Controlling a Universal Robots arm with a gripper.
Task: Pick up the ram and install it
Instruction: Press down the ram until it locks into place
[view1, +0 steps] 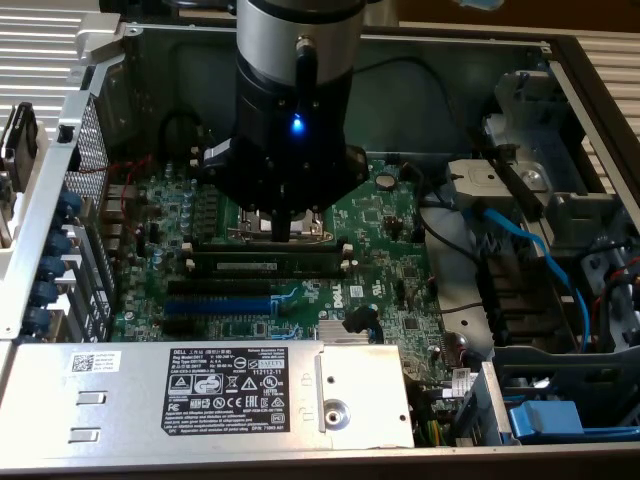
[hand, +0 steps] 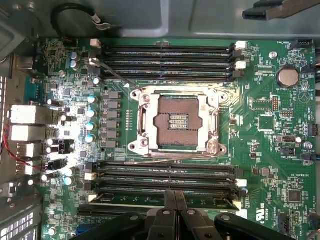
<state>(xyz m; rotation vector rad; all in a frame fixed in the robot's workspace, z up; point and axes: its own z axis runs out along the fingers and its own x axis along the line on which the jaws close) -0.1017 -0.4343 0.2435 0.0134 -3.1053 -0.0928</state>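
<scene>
The ram (view1: 262, 266) is a thin dark-green stick with a pale label strip. It lies lengthwise in a slot between white end clips, just in front of the CPU socket (hand: 177, 122). In the wrist view the ram (hand: 120, 200) runs along the outermost slot of that bank. My gripper (hand: 175, 199) is shut, its two dark fingers pressed together above the board near the stick, with nothing between them. In the exterior view the gripper (view1: 286, 228) hangs low over the board beside the ram. Whether the fingertips touch the stick I cannot tell.
Black memory slots (hand: 170, 172) lie beside the ram, and another bank (hand: 170, 62) lies across the socket. A blue slot (view1: 215, 303) and a silver power supply (view1: 200, 390) sit in front. Blue cables (view1: 520, 240) and drive bays fill the exterior view's right.
</scene>
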